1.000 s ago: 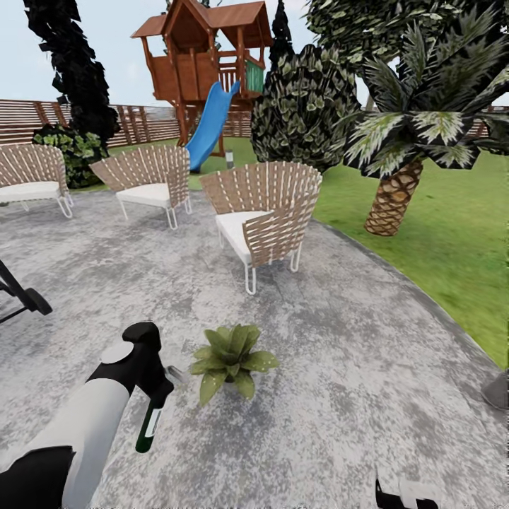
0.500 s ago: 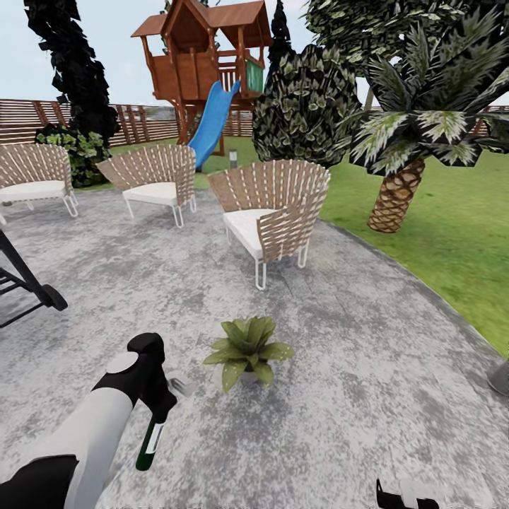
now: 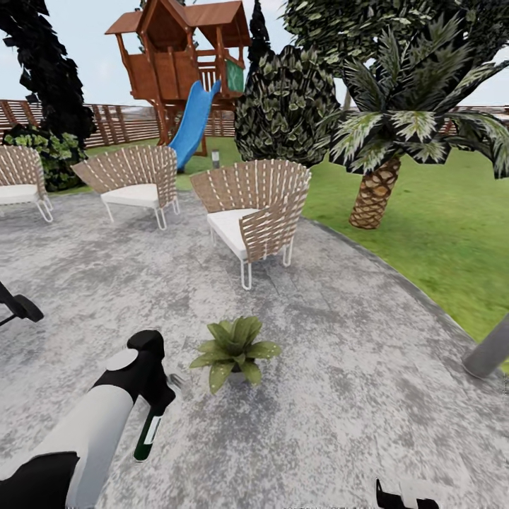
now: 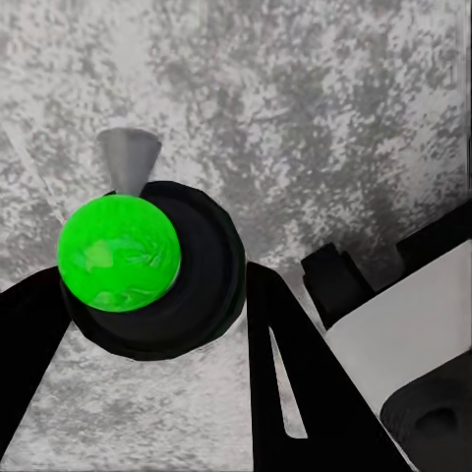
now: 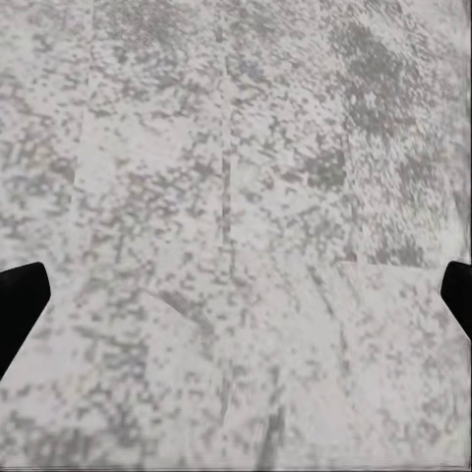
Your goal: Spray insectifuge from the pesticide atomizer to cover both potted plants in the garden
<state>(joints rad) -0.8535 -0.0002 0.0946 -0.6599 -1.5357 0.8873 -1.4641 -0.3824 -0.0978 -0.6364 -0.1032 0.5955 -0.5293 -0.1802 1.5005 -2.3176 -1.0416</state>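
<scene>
Garden, stone patio (image 3: 353,396), lawn (image 3: 438,233), playhouse slide (image 3: 191,124)

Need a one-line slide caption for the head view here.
Left gripper holds the pesticide atomizer beside a potted plant on the stone patio.

No legible text, brand, number or sign found. The pesticide atomizer (image 3: 148,436) carries a white label (image 3: 152,430) on its dark green body (too small and blurred to read); no characters can be made out on it.
</scene>
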